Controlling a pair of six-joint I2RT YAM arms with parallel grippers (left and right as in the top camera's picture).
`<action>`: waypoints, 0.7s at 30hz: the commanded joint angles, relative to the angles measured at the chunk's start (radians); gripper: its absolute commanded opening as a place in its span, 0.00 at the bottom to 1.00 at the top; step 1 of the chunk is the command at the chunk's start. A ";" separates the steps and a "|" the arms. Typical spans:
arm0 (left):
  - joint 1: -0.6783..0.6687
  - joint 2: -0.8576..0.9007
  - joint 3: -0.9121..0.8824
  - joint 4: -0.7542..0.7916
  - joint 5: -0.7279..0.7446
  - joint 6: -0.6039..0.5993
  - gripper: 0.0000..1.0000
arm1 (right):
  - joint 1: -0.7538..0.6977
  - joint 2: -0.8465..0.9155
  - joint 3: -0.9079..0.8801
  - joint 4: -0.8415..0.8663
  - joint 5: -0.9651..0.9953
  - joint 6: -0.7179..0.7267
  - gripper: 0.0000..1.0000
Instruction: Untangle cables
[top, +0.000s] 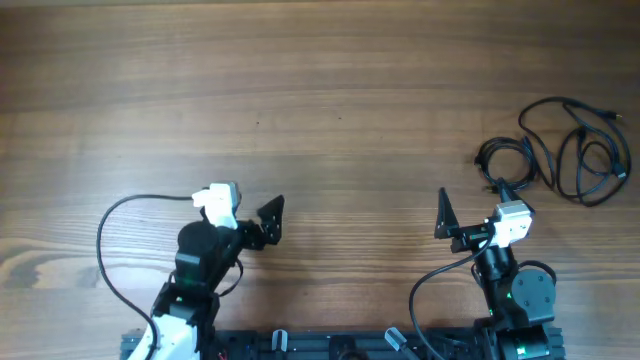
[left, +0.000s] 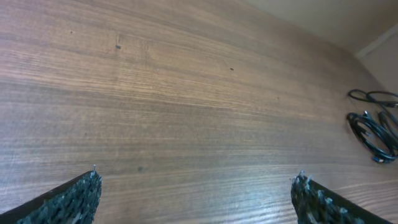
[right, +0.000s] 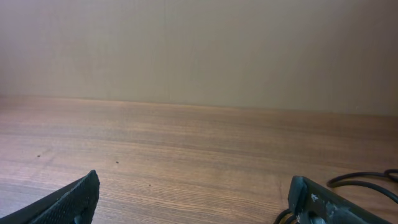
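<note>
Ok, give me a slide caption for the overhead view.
Left hand and right hand open and empty; black cables lie tangled on the table's right.

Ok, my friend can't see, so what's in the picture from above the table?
A tangle of thin black cables lies at the far right of a brown wooden table. Near the bottom edge are two robot arms, the left gripper and right gripper both open, empty and apart from the cables.

table (top: 300, 90): brown wood, grain runs left to right, a few small dark specks | wall (right: 199, 50): plain beige, behind the far edge of the table | light: soft and even, without hard shadows | floor, windows: not seen
</note>
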 joint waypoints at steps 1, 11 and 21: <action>0.005 -0.107 -0.021 -0.091 -0.021 -0.005 1.00 | 0.003 -0.008 -0.001 0.003 -0.013 -0.012 1.00; 0.010 -0.636 -0.021 -0.495 -0.124 0.084 1.00 | 0.003 -0.008 -0.001 0.003 -0.013 -0.013 1.00; 0.119 -0.853 -0.021 -0.494 -0.093 0.282 1.00 | 0.003 -0.008 -0.001 0.003 -0.013 -0.012 1.00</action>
